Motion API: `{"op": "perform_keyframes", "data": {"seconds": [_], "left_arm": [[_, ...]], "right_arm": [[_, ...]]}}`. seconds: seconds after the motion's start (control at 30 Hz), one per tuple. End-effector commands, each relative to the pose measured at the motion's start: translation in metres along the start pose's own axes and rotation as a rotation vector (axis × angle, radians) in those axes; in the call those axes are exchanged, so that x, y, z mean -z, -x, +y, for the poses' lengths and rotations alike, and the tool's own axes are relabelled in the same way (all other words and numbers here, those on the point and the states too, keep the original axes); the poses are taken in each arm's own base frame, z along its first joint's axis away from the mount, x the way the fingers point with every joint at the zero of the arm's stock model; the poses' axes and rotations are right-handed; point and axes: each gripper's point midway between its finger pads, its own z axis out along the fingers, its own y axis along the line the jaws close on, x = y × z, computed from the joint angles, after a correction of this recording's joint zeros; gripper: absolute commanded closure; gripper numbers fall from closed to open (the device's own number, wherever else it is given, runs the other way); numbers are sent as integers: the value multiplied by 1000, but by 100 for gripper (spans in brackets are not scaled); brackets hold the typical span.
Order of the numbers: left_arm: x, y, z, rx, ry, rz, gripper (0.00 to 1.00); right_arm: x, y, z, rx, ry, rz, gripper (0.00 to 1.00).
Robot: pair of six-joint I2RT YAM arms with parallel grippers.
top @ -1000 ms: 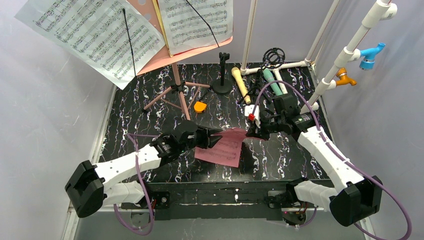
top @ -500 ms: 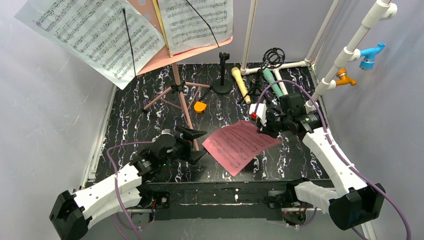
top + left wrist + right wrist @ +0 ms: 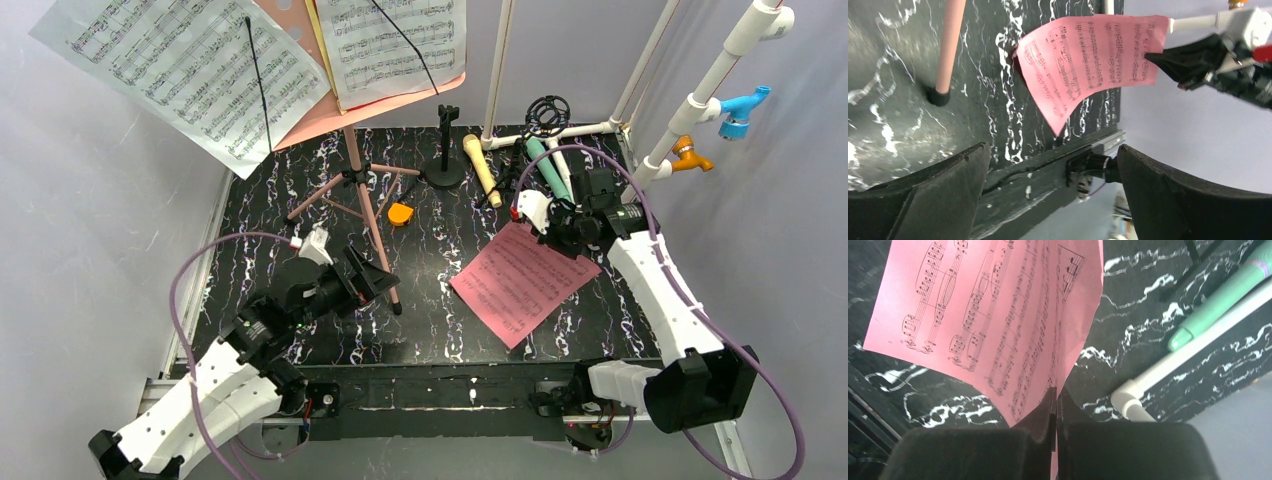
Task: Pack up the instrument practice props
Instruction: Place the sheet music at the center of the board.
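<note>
My right pincer (image 3: 1055,407) pinches the far edge of a pink printed paper music sheet (image 3: 522,282), which trails onto the black marbled table (image 3: 440,320) right of centre; only staves are readable. My left pincer (image 3: 372,274) gapes empty.

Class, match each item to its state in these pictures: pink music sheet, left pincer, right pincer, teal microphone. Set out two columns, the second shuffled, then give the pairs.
1. pink music sheet
2. left pincer
3. right pincer
4. teal microphone

A. wide open, holding nothing
B. lying beside the white pipe
C. shut, gripping something
D. pinched at one edge

Pairs: 1-D, 2-A, 3-C, 4-B.
</note>
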Motion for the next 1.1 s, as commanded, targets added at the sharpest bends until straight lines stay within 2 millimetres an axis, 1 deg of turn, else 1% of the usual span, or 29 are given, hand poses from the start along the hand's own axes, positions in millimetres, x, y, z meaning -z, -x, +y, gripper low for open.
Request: {"op": "perform_keyframes", "data": {"seconds": [0.0,0.1,0.17,0.33,0.47,0.53,0.63,0.7,0.8,0.9,1.07], "left_arm": [[30,17,12,-344,73,-43,2],[44,24,14,-439,85,-71,2],[52,28,15,-471,85,-96,2],[67,35,17,-496,83,-145,2],[76,38,21,-499,94,-173,2],[81,38,25,-501,105,-180,2],[91,41,32,-502,116,-217,2],[94,43,35,-505,121,-229,2],[102,47,38,-516,131,-256,2],[106,48,39,-518,136,-270,2],[108,50,41,-527,147,-275,2]], "right_arm": [[10,-18,-21,65,-55,137,99],[6,-25,-25,92,-47,178,99],[2,-26,-29,109,-46,187,99],[-8,-27,-43,137,-53,216,99],[-18,-27,-59,156,-71,240,99],[-19,-29,-68,165,-94,268,99],[-22,-20,-91,178,-141,270,99],[-22,-14,-99,178,-165,260,99],[-20,5,-119,170,-223,203,99],[-18,19,-125,170,-236,155,99],[-14,24,-132,215,-262,141,99]]}}
